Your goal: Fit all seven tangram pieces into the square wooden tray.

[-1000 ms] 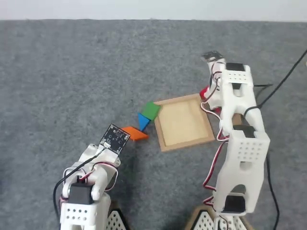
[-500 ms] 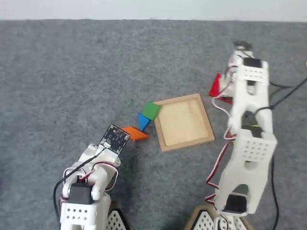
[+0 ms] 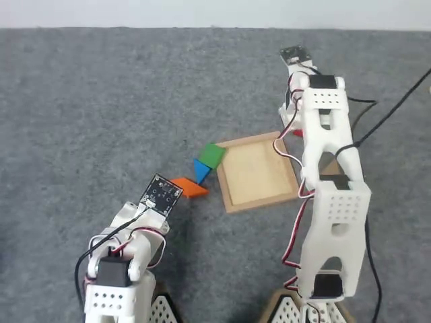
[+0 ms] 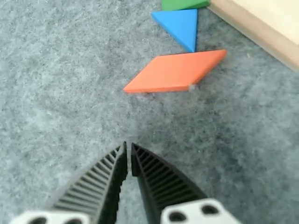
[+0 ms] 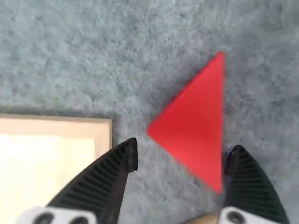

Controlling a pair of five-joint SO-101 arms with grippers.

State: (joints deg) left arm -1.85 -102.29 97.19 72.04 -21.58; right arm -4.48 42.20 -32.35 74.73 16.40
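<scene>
**Tangram pieces lying outside the square wooden tray**

The wooden tray (image 3: 259, 171) is seen just right of centre in the high view, flat on the grey table (image 3: 101, 101), with bare wood across its floor. A short diagonal row of pieces runs from the tray's upper left corner toward the lower left. The green piece (image 3: 212, 155) is placed against that corner, the blue triangle (image 3: 201, 169) just beside it, and the orange parallelogram (image 3: 190, 186) just beyond. The red triangle (image 5: 196, 126) is found flat on the table near another tray corner. The right end effector (image 5: 184, 144) is spread wide, with the red triangle lying between its fingers. The left end effector (image 4: 128, 148) is pressed together, nothing pinched, near the orange parallelogram.
</scene>
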